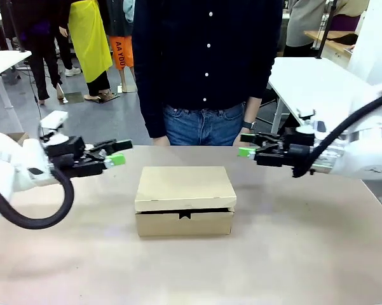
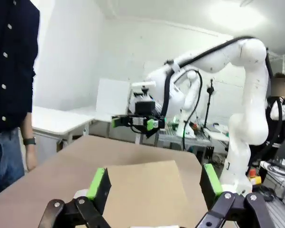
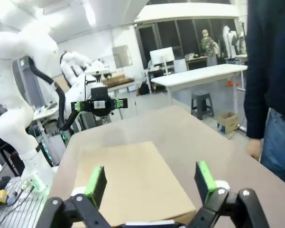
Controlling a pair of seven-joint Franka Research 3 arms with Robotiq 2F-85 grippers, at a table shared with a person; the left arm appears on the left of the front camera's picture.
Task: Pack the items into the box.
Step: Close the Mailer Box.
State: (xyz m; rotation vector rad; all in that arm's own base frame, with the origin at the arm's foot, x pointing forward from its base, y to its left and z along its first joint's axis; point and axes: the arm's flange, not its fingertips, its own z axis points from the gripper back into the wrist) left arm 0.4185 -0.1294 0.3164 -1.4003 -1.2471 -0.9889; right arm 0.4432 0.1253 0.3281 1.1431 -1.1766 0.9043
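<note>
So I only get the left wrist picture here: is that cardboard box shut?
Observer: Yes. From the front, the box has its lid down, the tuck notch showing on its front wall.
Operator: And where is the person's other arm?
Observer: Both hang down; a watch shows on one wrist, near the right hand.
Operator: Is either robot hand holding anything?
Observer: No. The left hand and the right one are open and empty, hovering at either side of the box.
</note>
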